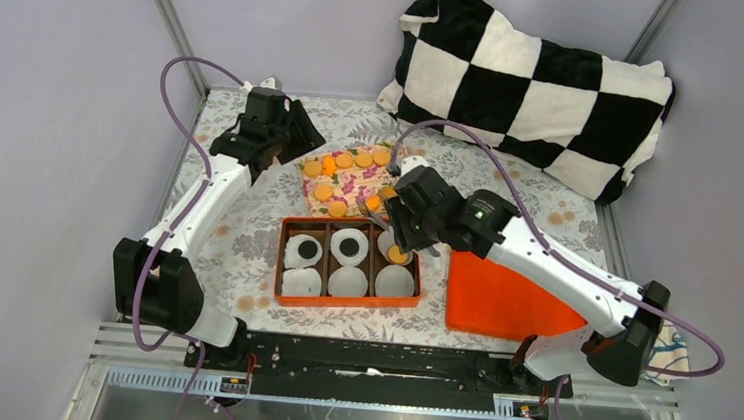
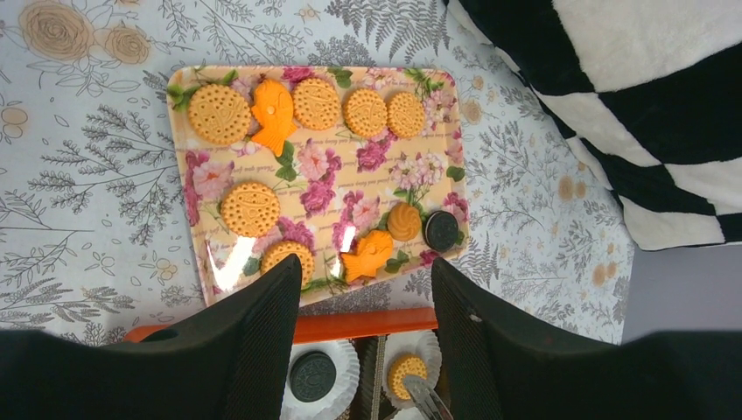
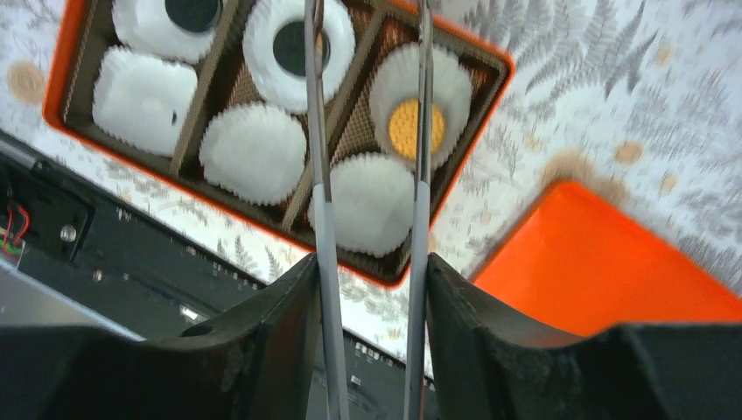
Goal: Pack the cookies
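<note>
In the near row of the orange box [image 1: 345, 304], three white paper cups [image 1: 347, 281] are sitting side by side. In the box's far row, two dark cookies [image 1: 302, 253] are lying in the left and middle cups, and one orange cookie [image 3: 404, 129] is lying in the right cup.

Over that far-right corner the right gripper [image 3: 372, 262] is clenching metal tweezers [image 3: 313, 131], its fingers pressing on both arms. The orange cookie is showing between those arms, partly under one of them.

Right of the box a flat orange panel [image 1: 502, 295] is lying on the cloth.

Just beyond the box's far wall the floral tray [image 2: 346, 166] is carrying round tan cookies [image 2: 249, 208], two fish-shaped pieces [image 2: 273, 114] and a small dark cookie [image 2: 441, 230]. The left gripper [image 2: 365, 264] is hovering above the tray's box-side edge, jaws released and spread. The tan cookies are lying past its fingertips, one just beside a fingertip.

Farther beyond the box a checkered pillow [image 1: 539, 78] is resting.
</note>
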`<state>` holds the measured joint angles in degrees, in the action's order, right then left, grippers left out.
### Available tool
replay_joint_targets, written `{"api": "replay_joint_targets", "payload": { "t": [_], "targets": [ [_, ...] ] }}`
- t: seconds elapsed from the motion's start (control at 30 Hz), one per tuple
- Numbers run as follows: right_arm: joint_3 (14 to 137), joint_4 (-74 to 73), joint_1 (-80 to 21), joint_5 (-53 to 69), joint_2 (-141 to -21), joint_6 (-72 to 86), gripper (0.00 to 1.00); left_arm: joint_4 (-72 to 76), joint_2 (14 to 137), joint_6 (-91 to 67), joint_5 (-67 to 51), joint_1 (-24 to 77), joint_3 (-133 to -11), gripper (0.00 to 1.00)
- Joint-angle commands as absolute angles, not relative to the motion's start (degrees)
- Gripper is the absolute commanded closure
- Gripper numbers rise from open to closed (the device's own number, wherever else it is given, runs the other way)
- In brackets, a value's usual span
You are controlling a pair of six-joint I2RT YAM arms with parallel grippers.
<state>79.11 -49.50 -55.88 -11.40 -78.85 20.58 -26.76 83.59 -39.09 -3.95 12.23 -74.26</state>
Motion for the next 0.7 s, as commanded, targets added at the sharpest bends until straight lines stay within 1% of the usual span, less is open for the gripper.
{"api": "replay_joint_targets", "payload": {
  "t": [0.0, 0.1, 0.23, 0.57, 0.67],
  "targets": [
    [85.3, -42.4, -56.1, -18.0, -85.3, 15.3, 0.47, -25.9, 83.2, -38.0, -3.8, 12.4, -76.1, 0.39],
    [89.0, -40.3, -54.0, -18.4, -92.1, 13.4, 0.47, -26.2, 83.4, -37.7, -3.6, 12.4, -76.0, 0.39],
    [92.6, -37.8, -50.0, -15.8, -99.4, 12.1, 0.47, -27.2, 83.3, -37.0, -2.5, 12.2, -76.1, 0.39],
    [98.4, -34.9, -45.2, -11.5, -110.4, 10.6, 0.48, -27.3, 83.0, -36.7, -2.2, 11.3, -75.8, 0.38],
    [102.1, -35.3, -43.6, -10.5, -114.5, 10.2, 0.48, -27.4, 83.0, -36.7, -2.3, 11.3, -75.8, 0.38]
  ]
}}
